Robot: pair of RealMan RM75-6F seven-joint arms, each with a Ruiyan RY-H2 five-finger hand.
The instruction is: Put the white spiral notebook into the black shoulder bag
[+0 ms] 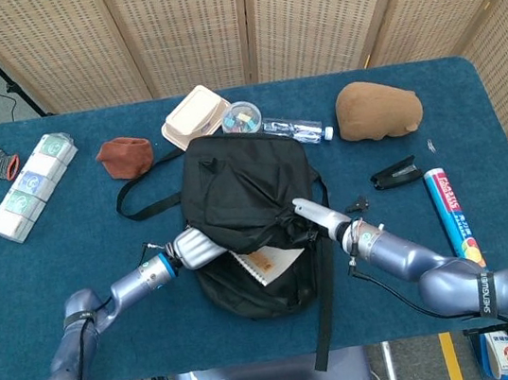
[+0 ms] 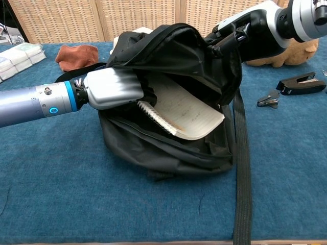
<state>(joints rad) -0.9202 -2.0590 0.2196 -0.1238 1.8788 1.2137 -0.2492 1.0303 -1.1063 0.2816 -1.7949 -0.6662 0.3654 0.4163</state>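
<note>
Blue table [image 1: 75, 274]: bag flap [image 2: 179, 56] overhangs notebook [image 2: 186, 112].

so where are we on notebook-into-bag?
Mostly in. Done: the black shoulder bag is held open at its upper flap by the right robot hand, and the spiral end of the white spiral notebook sits inside the mouth. In hand: the left robot hand is at the opening, on the notebook. Left: one corner pokes out past the rim; push it fully inside, then let go.
</note>
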